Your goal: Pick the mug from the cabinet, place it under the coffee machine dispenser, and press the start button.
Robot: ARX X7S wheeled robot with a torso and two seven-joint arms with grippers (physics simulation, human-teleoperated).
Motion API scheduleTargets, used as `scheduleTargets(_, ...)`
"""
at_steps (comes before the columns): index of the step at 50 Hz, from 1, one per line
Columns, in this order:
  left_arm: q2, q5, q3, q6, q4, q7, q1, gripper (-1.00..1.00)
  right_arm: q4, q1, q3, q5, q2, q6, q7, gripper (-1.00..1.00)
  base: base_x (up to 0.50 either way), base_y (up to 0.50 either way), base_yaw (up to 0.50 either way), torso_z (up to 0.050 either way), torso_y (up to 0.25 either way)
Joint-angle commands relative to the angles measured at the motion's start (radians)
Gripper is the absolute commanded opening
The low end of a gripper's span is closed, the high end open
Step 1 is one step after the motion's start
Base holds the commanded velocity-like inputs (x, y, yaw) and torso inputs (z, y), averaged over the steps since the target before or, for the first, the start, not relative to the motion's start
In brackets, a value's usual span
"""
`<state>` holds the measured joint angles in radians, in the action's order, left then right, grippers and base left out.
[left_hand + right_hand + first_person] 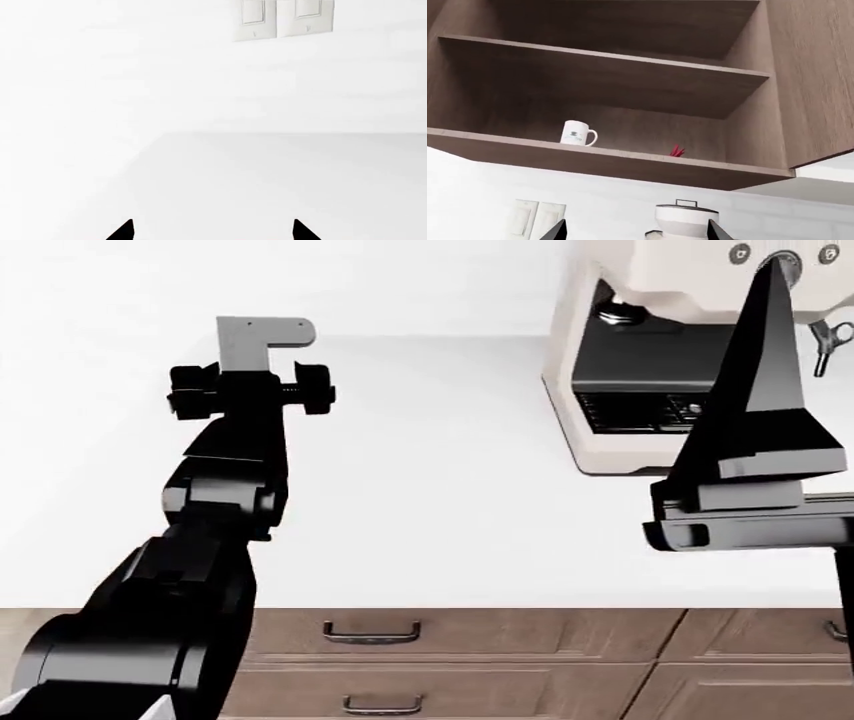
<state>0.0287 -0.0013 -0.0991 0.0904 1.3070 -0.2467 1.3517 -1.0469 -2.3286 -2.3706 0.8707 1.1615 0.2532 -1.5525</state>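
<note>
Mug (578, 133) upright on lower cabinet shelf (627, 161), red item (676, 150) well apart. Right gripper (637, 231) below it, fingers spread, empty. Left gripper (213, 231) spread over white counter (427, 490). Coffee machine (641, 360) on counter's right.

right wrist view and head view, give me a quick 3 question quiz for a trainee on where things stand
1. True or false: the mug stands on the cabinet's lower shelf.
2. What is under the dispenser of the coffee machine? A) the mug B) nothing, only the drip tray C) a bowl
3. Fill in: the red object lies on the same ____ as the mug.

Key: 1 true; 2 B; 3 shelf
</note>
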Motion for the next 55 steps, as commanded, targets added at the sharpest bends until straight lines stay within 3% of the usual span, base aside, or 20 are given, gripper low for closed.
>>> scheduleTargets(1,-0.001,0.002,-0.015,0.005,0.002,-0.005,0.0,1.0,0.0,-0.026,-0.021,0.0,0.001,-0.009,-0.017,1.0,0.38,0.41,0.0,0.0,0.0)
scheduleTargets(33,-0.002,-0.002,-0.044,0.015,0.002,-0.016,-0.001,1.0,0.0,-0.027,0.031,0.036,-0.038,-0.053,-0.015,1.0,0.49,0.25,0.0,0.0,0.001)
scheduleTargets(55,-0.002,-0.001,-0.047,0.014,0.002,-0.02,-0.001,1.0,0.0,-0.027,0.021,0.009,-0.027,-0.001,-0.009,1.0,0.5,0.03,0.0,0.0,0.001)
